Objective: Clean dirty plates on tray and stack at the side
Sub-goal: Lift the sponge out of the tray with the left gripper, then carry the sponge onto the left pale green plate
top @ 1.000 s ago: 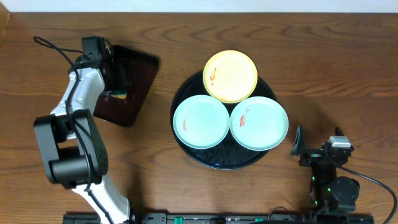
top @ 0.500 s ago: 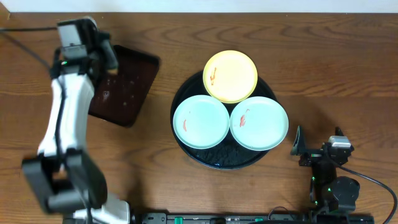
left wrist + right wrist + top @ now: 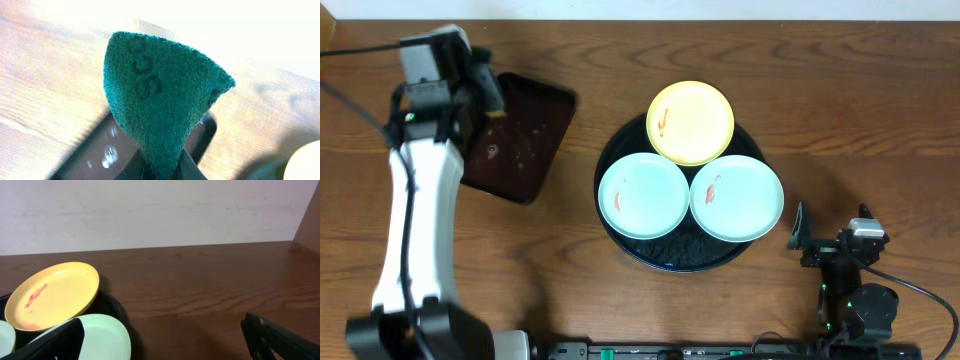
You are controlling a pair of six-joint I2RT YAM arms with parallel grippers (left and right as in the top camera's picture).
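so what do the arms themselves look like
Left arm: white links, black joints, a black cable along it. Right arm: mostly black, small green lights, a black cable trailing off; its fingers are flat and black.

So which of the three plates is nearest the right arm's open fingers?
The right-hand mint-blue plate, overhanging the tray rim toward those fingers; the left mint-blue plate and the yellow plate lie farther off.

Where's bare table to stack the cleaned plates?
Bare wood lies between the small tray and the round tray, and right of the round tray, beyond the right gripper. The round tray is crowded: three plates fill it.
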